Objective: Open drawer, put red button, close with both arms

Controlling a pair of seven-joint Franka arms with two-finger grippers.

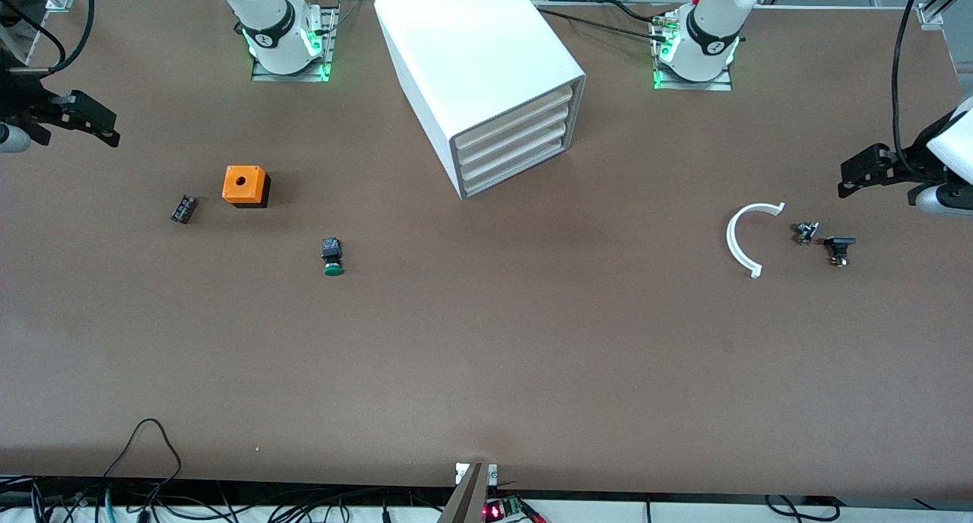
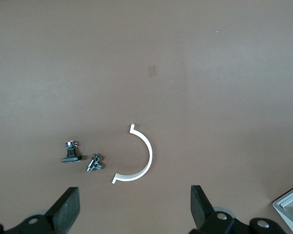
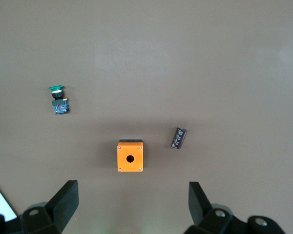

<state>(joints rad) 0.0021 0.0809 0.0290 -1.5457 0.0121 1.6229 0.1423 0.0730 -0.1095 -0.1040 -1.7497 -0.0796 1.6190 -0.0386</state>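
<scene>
Left gripper (image 1: 845, 182), right gripper (image 1: 109, 130) spread, far from drawer (image 1: 513, 134)

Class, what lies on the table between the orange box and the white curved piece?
In the front view, the green button lies between the orange box and the white curved piece, below the cabinet.

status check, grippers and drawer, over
Left gripper and right gripper open, waiting at table ends. Cabinet drawers all shut. No red button visible.

A matte brown table (image 1: 486, 340) fills the view, evenly lit, with loose black cables (image 1: 152, 462) along its near edge.
</scene>
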